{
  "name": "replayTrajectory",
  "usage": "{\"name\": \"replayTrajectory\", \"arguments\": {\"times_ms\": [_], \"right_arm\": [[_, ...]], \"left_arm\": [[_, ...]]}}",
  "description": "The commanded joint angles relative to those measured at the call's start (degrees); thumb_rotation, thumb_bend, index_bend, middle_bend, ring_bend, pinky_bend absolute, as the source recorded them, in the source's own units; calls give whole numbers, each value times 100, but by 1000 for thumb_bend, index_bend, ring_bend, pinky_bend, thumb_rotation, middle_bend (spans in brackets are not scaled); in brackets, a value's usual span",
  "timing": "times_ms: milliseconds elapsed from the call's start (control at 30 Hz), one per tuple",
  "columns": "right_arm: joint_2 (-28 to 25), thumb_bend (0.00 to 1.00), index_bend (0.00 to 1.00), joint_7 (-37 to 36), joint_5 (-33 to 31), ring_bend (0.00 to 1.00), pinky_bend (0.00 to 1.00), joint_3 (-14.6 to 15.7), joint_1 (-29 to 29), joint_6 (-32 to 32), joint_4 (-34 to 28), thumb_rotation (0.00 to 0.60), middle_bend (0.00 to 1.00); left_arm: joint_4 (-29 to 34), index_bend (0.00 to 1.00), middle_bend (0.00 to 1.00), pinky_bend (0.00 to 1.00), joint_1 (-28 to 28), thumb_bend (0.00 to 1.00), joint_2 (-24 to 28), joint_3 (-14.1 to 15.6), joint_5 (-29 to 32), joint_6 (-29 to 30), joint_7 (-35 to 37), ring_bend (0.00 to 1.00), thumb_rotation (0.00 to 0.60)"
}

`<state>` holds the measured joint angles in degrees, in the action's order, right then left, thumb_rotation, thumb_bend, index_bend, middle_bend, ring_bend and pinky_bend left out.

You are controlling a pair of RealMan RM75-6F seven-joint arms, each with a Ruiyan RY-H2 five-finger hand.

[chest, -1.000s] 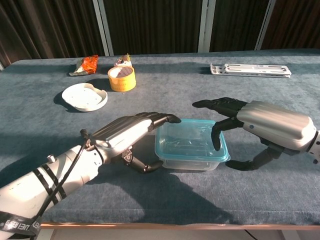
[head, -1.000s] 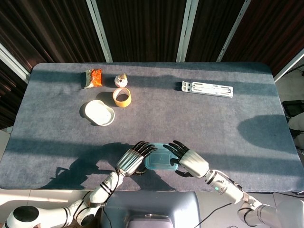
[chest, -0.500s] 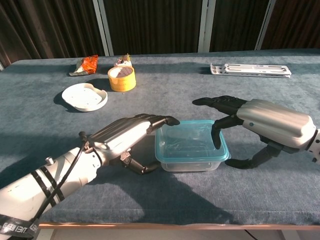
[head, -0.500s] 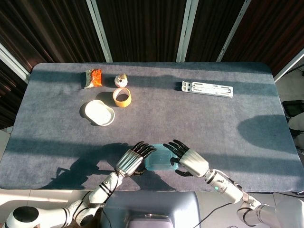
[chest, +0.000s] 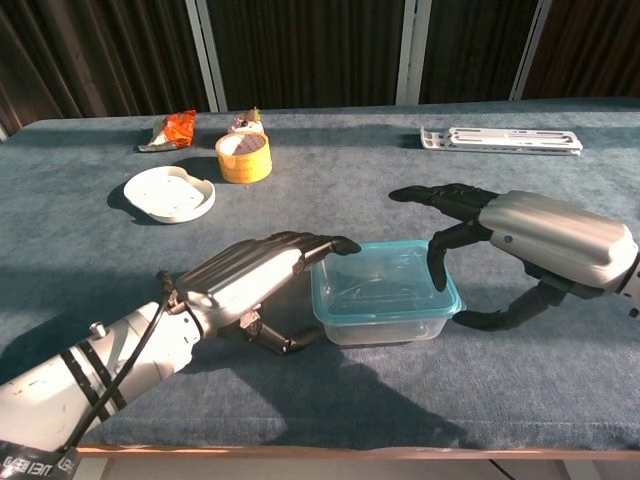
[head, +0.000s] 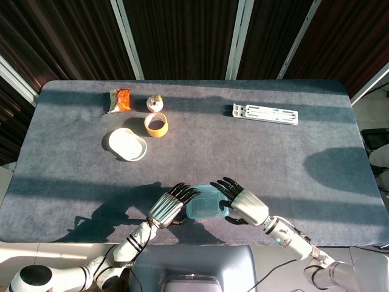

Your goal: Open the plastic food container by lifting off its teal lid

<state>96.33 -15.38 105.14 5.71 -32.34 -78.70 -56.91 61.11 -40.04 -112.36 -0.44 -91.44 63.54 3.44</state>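
flanking the container (chest: 385,305), the left hand (chest: 245,280) and right hand (chest: 545,240) had fingers spread, holding it between them (teal lid (chest: 383,280) not yet lifted).

Both hands flanked the food container (chest: 385,295) closely; bare table (chest: 330,190) lay behind it, the tape roll (chest: 243,157) well beyond.
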Motion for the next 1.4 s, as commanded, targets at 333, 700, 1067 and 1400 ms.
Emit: {"name": "replayTrajectory", "arguments": {"times_ms": [333, 700, 1067, 1400], "right_arm": [[-30, 400, 650, -23, -39, 0, 0, -12, -11, -27, -37, 600, 55], [-78, 401, 651, 51, -69, 0, 0, -31, -9, -62, -132, 600, 55], [-100, 401, 651, 77, -88, 0, 0, -41, -23, -54, -208, 600, 55], [-158, 401, 651, 107, -96, 0, 0, -71, -38, -84, -297, 600, 55]], "left_arm": [[-95, 96, 257, 135, 26, 336, -32, 77, -84, 37, 104, 202, 600], [-192, 90, 296, 162, 55, 336, -54, 165, -153, 31, 146, 243, 600], [-325, 88, 322, 187, 63, 335, -84, 225, -236, 47, 131, 269, 600], [-454, 89, 331, 193, 67, 336, -146, 292, -351, 111, 83, 275, 600]]}}
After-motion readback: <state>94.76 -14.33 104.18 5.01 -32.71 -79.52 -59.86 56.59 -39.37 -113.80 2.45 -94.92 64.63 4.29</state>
